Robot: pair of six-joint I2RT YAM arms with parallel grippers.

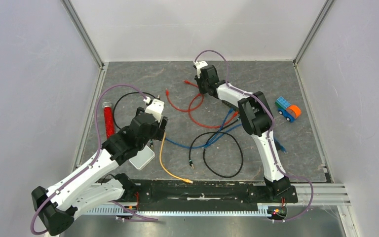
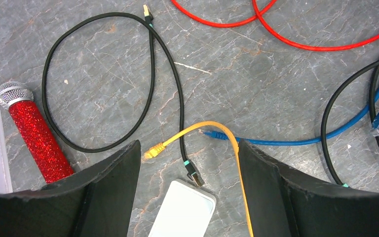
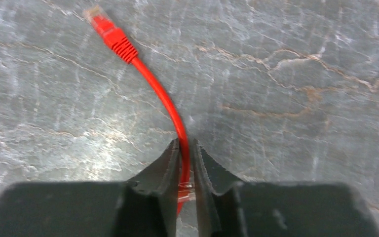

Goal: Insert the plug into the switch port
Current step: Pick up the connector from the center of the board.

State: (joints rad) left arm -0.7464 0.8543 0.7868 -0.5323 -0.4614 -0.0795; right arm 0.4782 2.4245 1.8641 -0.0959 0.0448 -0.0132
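The white box [image 1: 142, 158] lies at the near left; in the left wrist view it [image 2: 185, 210] sits low between my open fingers. My left gripper [image 1: 157, 129] [image 2: 187, 145] is open and empty above it. A black plug [image 2: 193, 175] rests at the box's corner, with a yellow plug [image 2: 153, 150] and a blue plug [image 2: 212, 133] close by. My right gripper [image 1: 201, 88] [image 3: 185, 148] at the far middle is shut on the red cable [image 3: 168, 106], a short way behind its red plug [image 3: 103, 27], low over the mat.
A red glitter microphone [image 1: 108, 119] [image 2: 34, 133] lies by the left wall. Black, blue, red and yellow cables [image 1: 217, 143] loop across the mat's middle. A toy truck [image 1: 288, 109] stands at the right. Walls enclose three sides.
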